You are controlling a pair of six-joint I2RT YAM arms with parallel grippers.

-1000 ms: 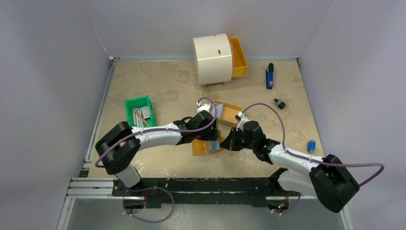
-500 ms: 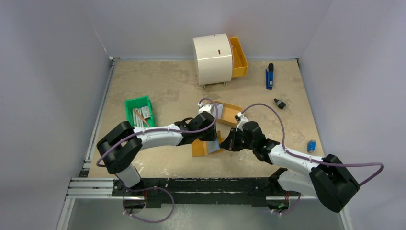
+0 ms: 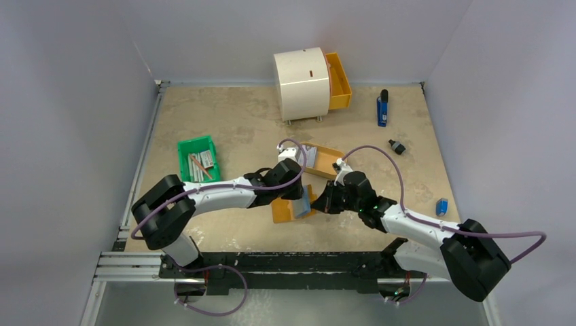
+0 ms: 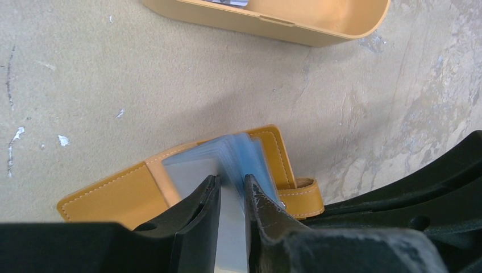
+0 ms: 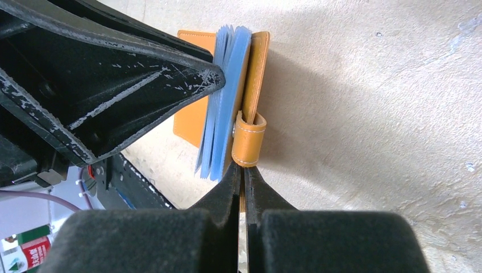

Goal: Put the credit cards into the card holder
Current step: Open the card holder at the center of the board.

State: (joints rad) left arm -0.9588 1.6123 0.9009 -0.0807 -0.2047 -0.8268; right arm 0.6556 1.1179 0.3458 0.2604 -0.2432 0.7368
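Observation:
The tan card holder lies open on the table, its blue plastic sleeves fanned upright. My right gripper is shut on the edge of its cover, just below the strap loop. My left gripper stands over the sleeves with its jaws narrowly apart and some sleeves between the fingertips. Whether they pinch cannot be told. Pale credit cards lie in the yellow tray behind; only their edge shows in the left wrist view.
A green bin of grey sticks sits at the left. At the back stands a white drum with a yellow drawer. A blue tool, a small black part and a small blue piece lie on the right.
The left gripper's jaws have drawn together around the sleeves, and the left arm has shifted slightly left. The right gripper has kept its hold.

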